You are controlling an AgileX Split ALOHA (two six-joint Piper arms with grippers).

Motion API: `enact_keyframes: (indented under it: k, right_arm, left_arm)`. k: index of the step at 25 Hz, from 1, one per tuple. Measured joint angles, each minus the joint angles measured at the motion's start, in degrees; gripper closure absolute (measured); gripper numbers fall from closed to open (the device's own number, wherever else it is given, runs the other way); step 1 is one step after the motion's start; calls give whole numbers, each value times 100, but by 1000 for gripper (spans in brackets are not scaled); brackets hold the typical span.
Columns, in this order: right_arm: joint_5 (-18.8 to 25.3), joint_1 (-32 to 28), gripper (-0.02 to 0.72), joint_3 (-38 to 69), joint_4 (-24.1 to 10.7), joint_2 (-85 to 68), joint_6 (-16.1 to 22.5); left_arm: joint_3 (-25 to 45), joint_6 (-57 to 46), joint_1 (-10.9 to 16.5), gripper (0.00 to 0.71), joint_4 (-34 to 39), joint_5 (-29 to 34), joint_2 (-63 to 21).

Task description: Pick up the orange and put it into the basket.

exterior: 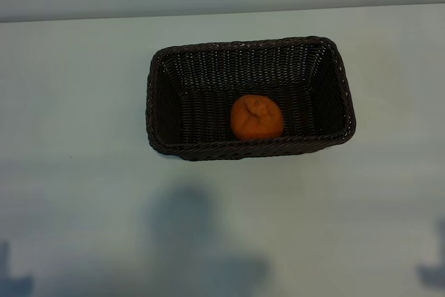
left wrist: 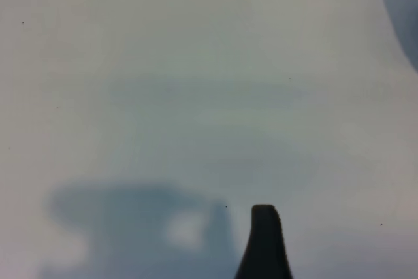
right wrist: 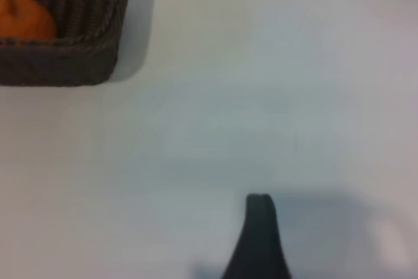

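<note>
One puckered orange (exterior: 256,117) inside woven basket (exterior: 161,95)

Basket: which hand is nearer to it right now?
Right. The right hand is at the exterior view's lower right, diagonally off the basket, whose corner shows in its wrist view. The left hand is farther off at lower left, seeing only table.

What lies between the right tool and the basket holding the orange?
Only bare table, in the right wrist view, separates the right tool from the basket holding the orange.
</note>
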Motion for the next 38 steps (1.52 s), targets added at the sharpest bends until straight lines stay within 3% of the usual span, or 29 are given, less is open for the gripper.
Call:
enact_keyframes:
  k: [5, 12, 38]
  right_arm:
    - [-24, 0, 151, 6, 3, 0, 83]
    - [-390, 0, 151, 210, 0, 0, 95]
    - [-403, 0, 152, 210, 4, 0, 102]
  left_arm:
    - [0, 0, 0, 143, 0, 0, 0]
    - [0, 0, 0, 143, 0, 0, 0]
    - [0, 0, 0, 143, 0, 0, 0]
